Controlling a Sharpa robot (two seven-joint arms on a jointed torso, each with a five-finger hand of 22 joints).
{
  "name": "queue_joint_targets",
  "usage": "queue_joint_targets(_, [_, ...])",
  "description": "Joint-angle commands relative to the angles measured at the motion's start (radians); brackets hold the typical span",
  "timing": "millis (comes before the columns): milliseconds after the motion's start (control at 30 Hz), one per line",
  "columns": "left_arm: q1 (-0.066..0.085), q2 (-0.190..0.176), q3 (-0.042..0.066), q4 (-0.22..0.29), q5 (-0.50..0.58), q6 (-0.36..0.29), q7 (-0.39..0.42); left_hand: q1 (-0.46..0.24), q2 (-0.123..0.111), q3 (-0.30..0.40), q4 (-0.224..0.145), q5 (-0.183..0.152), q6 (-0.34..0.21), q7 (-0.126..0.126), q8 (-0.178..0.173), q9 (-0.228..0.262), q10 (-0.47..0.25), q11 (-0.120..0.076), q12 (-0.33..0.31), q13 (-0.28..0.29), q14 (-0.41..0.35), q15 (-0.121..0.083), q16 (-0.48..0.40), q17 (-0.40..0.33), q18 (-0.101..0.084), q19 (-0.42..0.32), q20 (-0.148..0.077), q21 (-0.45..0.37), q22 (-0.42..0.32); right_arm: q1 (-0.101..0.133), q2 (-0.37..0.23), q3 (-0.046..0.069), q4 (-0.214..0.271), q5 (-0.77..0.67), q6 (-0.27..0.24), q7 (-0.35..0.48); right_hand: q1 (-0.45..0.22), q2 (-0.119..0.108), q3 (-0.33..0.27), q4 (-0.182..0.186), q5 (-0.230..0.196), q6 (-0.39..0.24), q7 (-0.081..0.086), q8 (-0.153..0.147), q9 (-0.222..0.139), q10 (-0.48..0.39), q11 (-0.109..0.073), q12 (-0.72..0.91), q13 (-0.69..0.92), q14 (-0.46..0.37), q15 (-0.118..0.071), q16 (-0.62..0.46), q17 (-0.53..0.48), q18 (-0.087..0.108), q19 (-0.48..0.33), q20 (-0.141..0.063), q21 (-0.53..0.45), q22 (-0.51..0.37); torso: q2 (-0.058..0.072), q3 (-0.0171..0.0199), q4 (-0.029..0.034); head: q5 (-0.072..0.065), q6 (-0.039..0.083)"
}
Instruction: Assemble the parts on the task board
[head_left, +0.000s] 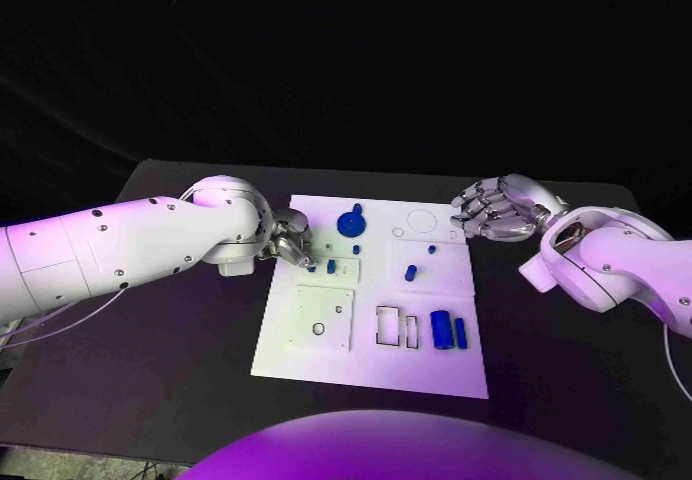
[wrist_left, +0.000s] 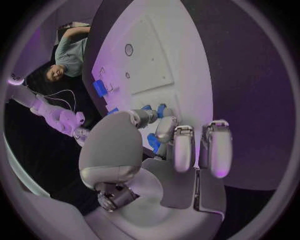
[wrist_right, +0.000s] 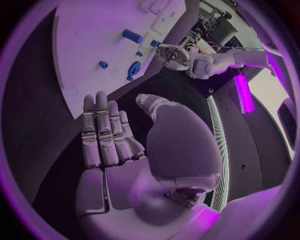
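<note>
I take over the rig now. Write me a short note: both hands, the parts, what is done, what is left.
Left hand: at the task board's left edge, fingers curled around a small blue part.
Right hand: open, holding nothing, off the board's far right corner.
Parts: blue round piece near the far edge; small blue pieces mid-board; two blue cylinders lying at the near right.
Done: nothing clearly assembled.
Left: place the parts.

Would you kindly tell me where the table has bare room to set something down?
Free: black table left of the white task board, below the left hand; also right of it, below the right hand. Crowded: the board's upper-left, around the blue round part.
</note>
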Motion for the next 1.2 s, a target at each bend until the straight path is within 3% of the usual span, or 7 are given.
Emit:
queue_joint_targets(33, [-0.001,0.005,0.000,0.000,-0.006,0.013,-0.003,0.007,0.001,0.163,-0.158,0.004,0.022,-0.021,0.003,0.001,0.008,-0.002,0.002,0.001,0.103,-0.007,0.004,0.263,-0.015,0.081,-0.004,-0.002,0.230,-0.001,0.002,0.000,-0.001,0.037,0.004,0.037,-0.001,0.011,-0.003,-0.009,0.004,-0.008,0.066,0.009,-0.011,0.005,0.008,-0.027,-0.039,-0.006,0.006,-0.033,-0.020,0.012,-0.005,0.010,-0.028,-0.033,0.000,-0.0003,-0.0005,0.000,0.000])
queue_joint_targets(667, [-0.005,0.007,0.000,0.001,-0.009,0.050,-0.005,0.003,-0.008,0.166,-0.162,0.029,0.028,-0.023,0.005,0.000,0.012,-0.003,0.002,0.002,0.103,-0.008,0.004,0.263,-0.015,0.080,-0.005,-0.003,0.230,-0.001,0.001,-0.001,-0.002,0.057,-0.006,0.054,0.002,0.018,0.001,-0.024,0.037,-0.014,0.068,0.019,-0.030,0.017,0.011,-0.052,-0.093,0.003,0.010,-0.070,-0.044,0.012,0.003,0.015,-0.050,-0.082,-0.001,-0.0002,0.0000,-0.003,0.000])
queue_joint_targets(1000, [-0.005,0.006,0.000,0.000,0.009,0.027,-0.003,-0.014,-0.015,0.162,-0.152,0.043,0.034,-0.024,0.006,-0.001,0.015,-0.003,0.001,0.001,0.103,-0.008,0.004,0.263,-0.015,0.081,-0.006,-0.003,0.230,-0.002,0.001,-0.001,-0.003,0.061,-0.006,0.054,0.000,0.017,0.002,-0.027,0.043,-0.018,0.071,0.021,-0.035,0.013,0.014,-0.058,-0.105,-0.001,0.013,-0.081,-0.050,0.012,-0.001,0.017,-0.052,-0.094,0.000,0.0000,0.0008,-0.004,0.000])
queue_joint_targets(1200, [-0.005,0.007,0.000,-0.004,0.026,-0.004,0.000,-0.056,-0.017,0.142,-0.125,-0.005,0.032,-0.030,0.001,-0.005,0.017,-0.008,-0.002,-0.002,0.103,-0.012,0.004,0.263,-0.015,0.081,-0.008,-0.004,0.230,-0.002,0.002,-0.001,-0.004,0.063,-0.003,0.052,-0.002,0.017,0.001,-0.031,0.046,-0.024,0.074,0.023,-0.041,0.006,0.017,-0.063,-0.118,-0.009,0.017,-0.093,-0.058,0.011,-0.008,0.021,-0.053,-0.108,0.000,0.0007,0.0004,-0.005,0.000])
